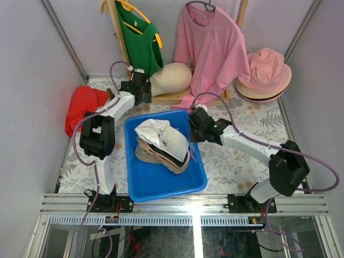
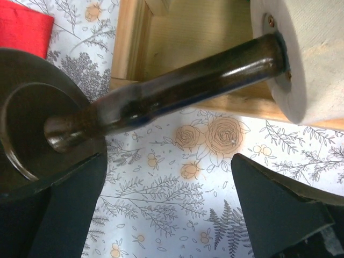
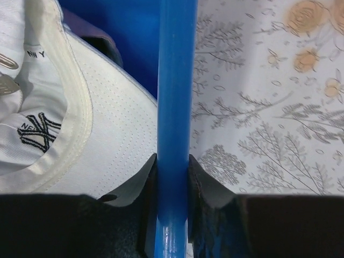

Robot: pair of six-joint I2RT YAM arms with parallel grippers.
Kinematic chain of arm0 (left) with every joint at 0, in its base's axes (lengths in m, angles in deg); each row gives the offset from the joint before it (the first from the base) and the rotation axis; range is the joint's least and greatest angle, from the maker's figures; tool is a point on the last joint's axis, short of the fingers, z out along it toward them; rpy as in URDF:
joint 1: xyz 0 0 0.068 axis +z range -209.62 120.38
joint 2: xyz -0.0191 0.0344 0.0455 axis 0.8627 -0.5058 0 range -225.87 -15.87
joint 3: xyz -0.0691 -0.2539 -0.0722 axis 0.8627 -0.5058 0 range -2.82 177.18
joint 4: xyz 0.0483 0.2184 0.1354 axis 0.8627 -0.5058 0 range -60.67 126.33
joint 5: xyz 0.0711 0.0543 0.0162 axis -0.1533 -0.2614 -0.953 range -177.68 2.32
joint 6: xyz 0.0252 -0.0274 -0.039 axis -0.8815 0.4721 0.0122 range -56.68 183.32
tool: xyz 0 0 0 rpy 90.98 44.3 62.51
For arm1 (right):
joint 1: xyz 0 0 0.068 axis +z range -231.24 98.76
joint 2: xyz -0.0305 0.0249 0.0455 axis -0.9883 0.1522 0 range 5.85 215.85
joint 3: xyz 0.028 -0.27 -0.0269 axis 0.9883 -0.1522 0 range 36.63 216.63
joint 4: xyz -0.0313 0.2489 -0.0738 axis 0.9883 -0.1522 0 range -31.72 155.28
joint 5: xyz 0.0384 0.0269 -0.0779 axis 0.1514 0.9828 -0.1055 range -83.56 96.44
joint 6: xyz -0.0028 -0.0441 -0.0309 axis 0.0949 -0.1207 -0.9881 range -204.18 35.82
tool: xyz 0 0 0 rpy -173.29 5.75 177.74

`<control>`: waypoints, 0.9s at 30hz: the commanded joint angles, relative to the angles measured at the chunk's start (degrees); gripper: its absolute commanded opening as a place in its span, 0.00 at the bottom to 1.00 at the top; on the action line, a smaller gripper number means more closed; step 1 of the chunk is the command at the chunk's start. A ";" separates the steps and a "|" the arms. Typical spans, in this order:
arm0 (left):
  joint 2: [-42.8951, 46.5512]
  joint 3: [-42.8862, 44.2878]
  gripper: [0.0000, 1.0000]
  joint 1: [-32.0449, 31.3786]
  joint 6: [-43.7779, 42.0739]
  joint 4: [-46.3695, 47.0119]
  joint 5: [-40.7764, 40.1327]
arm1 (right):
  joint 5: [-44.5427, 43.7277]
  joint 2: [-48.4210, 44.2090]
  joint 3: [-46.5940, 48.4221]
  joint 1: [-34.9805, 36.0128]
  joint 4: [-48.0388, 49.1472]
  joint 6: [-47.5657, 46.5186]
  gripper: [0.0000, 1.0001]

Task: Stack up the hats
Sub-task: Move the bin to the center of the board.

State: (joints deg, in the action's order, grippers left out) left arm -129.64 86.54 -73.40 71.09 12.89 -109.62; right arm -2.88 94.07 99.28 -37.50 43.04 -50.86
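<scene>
Our right gripper is clenched on the right-hand rim of the blue bin, one finger inside the wall and one outside, both pressing on the plastic. Our left gripper is spread wide and grips nothing. It hangs over the flowered tablecloth, just near the dark pole of the mannequin head, which lies on its side.

Inside the bin, the white baseball cap tops the pile of hats. Its long axis runs from far left to near right, with the brim toward the near right, close beside the clamped rim. A second stack, with a pink bucket hat on top, sits at the far right of the table.

Our right arm stretches low from its near-right base toward the bin's far right corner. Our left arm folds upward, then reaches far toward the wooden rack.

The cap covers most of the tan, pink and black hats under it, so we cannot tell their shapes. From above, the right gripper's body hides its contact with the rim.
</scene>
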 commanded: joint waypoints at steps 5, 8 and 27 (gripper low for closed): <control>-0.89 1.97 1.00 -1.68 -7.55 9.64 -5.64 | -5.08 -11.75 -7.51 -5.38 -9.11 -2.06 0.00; -2.60 2.73 1.00 -2.38 -10.39 10.92 -6.51 | -5.03 -15.23 -10.68 -7.06 -10.03 -1.97 0.00; -18.85 13.57 0.99 -2.92 -21.76 18.22 -9.36 | -5.41 -29.38 -16.81 -12.12 -17.78 -2.57 0.00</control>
State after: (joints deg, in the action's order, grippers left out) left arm -144.16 96.37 -76.20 50.13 27.80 -119.34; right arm -6.32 66.71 82.89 -48.88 27.28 -50.73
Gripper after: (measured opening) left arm 0.997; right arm 0.272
